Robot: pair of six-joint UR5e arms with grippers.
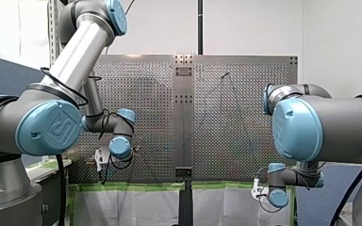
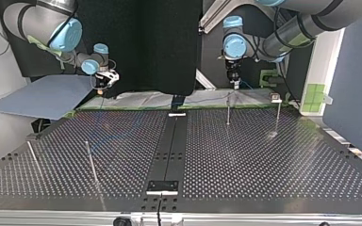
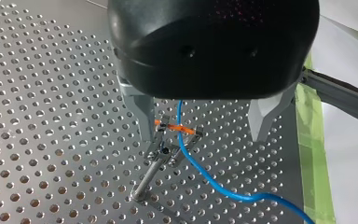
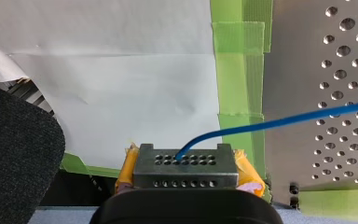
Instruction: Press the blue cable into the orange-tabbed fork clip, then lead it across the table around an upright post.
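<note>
My left end effector (image 3: 203, 123) hangs released over the orange-tabbed fork clip (image 3: 173, 135), its metal fingers (image 3: 142, 114) spread well apart on either side. The blue cable (image 3: 205, 175) comes down between them, crosses the clip at its orange tabs and runs over the perforated surface (image 3: 51, 116) toward the green tape (image 3: 312, 154). My right end effector (image 4: 185, 163), with yellow pads (image 4: 127, 170), is clenched on the cable's other stretch beyond the surface's edge, over white paper (image 4: 121, 70).
</note>
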